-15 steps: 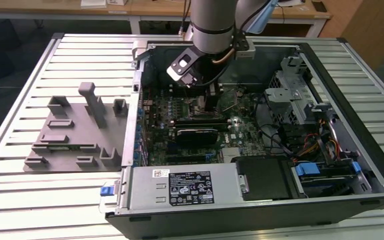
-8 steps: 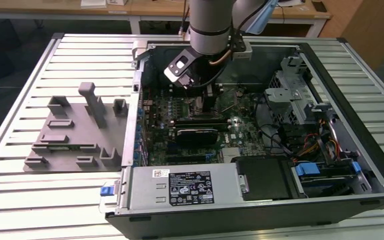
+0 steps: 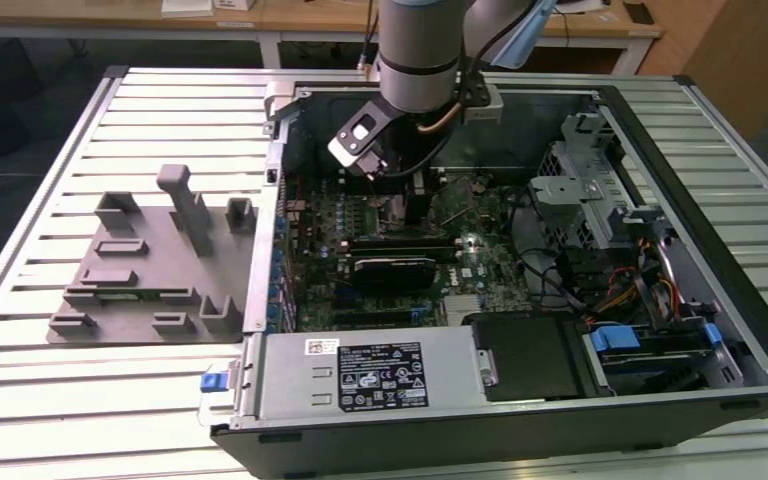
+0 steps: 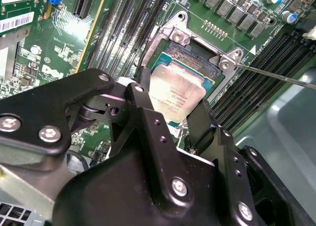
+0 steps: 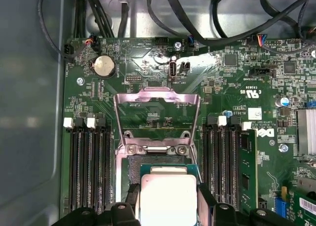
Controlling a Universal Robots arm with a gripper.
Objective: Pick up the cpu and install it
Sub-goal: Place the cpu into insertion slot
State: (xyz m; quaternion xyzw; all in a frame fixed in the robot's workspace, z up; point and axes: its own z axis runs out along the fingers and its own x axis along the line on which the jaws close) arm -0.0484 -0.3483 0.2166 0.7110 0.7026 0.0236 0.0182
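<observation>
The cpu (image 4: 178, 93) (image 5: 168, 199) is a small square chip with a silvery top. It hangs just over the open socket (image 4: 193, 52) (image 5: 157, 159) on the green motherboard (image 3: 484, 255). My gripper (image 4: 173, 101) (image 5: 168, 201) (image 3: 404, 185) is shut on the cpu, with one black finger on each of two opposite edges. The socket's metal load plate (image 5: 157, 107) stands flipped open beyond the chip. In the exterior view the arm reaches down into the open computer case (image 3: 704, 150), and the arm's wrist hides the chip.
Memory slots (image 5: 89, 166) (image 5: 222, 161) flank the socket on both sides. A thin metal lever (image 4: 276, 77) sticks out beside the socket. Cables (image 5: 163, 18) run along the case wall. A grey holder tray (image 3: 157, 260) lies outside the case at the exterior view's left.
</observation>
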